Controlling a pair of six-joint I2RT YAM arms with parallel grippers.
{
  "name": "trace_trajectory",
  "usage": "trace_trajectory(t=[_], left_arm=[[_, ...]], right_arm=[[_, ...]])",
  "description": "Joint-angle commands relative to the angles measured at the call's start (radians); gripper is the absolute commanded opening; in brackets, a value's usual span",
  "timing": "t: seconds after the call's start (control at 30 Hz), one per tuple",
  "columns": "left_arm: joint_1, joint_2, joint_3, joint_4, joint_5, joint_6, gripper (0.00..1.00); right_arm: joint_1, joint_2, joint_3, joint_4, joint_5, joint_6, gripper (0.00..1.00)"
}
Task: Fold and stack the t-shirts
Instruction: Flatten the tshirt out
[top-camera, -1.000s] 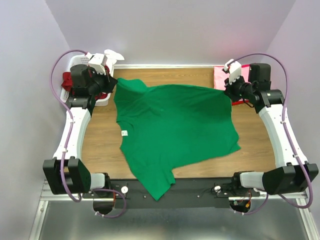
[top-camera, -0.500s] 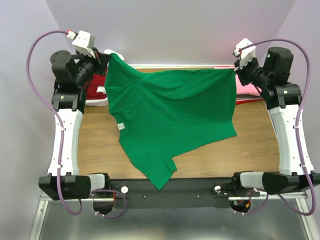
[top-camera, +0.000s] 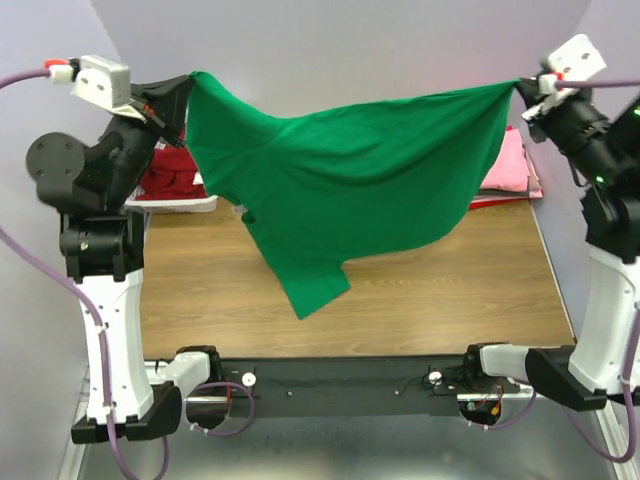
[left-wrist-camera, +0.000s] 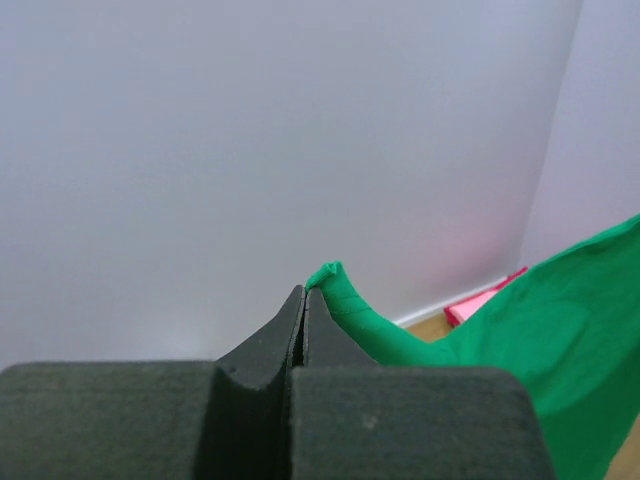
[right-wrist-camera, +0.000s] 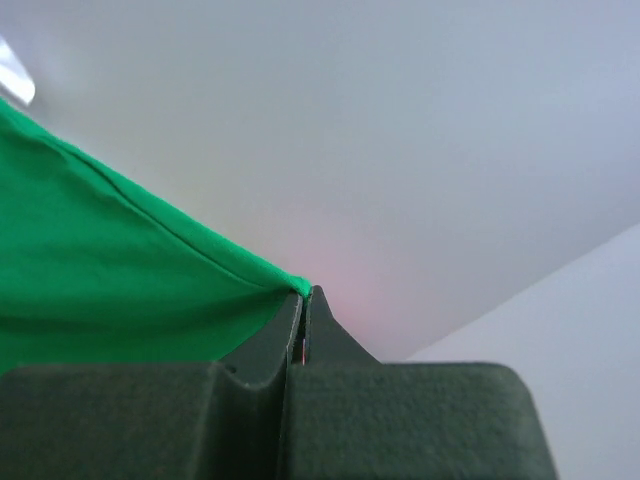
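Note:
The bright green t-shirt (top-camera: 350, 190) hangs stretched in the air between both grippers, its lower end dangling above the wooden table (top-camera: 420, 290). My left gripper (top-camera: 183, 88) is shut on its upper left corner; the green cloth (left-wrist-camera: 560, 320) shows at the closed fingertips in the left wrist view. My right gripper (top-camera: 520, 90) is shut on the upper right corner; the green cloth (right-wrist-camera: 110, 270) runs left from the tips in the right wrist view. A dark red t-shirt (top-camera: 170, 170) lies at the back left. Pink t-shirts (top-camera: 508, 165) lie at the back right.
A white basket (top-camera: 185, 203) holds the dark red shirt at the table's back left. Grey walls close the back and sides. The arm bases sit on a black rail (top-camera: 350, 380) at the near edge.
Both arms have risen high, lifting the green t-shirt off the table. It went from being held lower by its upper corners to hanging in the air between the two grippers.

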Motion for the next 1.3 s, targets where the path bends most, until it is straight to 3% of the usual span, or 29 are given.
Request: trace_trajectory(t=[0.0, 0.3, 0.8, 0.97, 1.27], left_arm=[[0.002, -0.046, 0.085, 0.026, -0.044, -0.048, 0.00], [-0.004, -0.083, 0.219, 0.020, -0.061, -0.088, 0.00], [-0.044, -0.103, 0.294, -0.001, -0.127, -0.063, 0.00], [-0.044, -0.101, 0.148, 0.034, -0.174, -0.022, 0.00], [-0.044, -0.017, -0.374, 0.279, -0.234, 0.017, 0.00]], right_arm=[[-0.001, -0.039, 0.106, -0.013, -0.040, 0.033, 0.00], [-0.001, -0.062, 0.232, 0.015, -0.018, 0.053, 0.00], [-0.001, -0.073, 0.240, 0.039, 0.046, 0.048, 0.00], [0.000, -0.088, 0.085, 0.052, 0.060, 0.028, 0.01], [-0.001, -0.076, -0.442, 0.242, 0.056, 0.019, 0.00]])
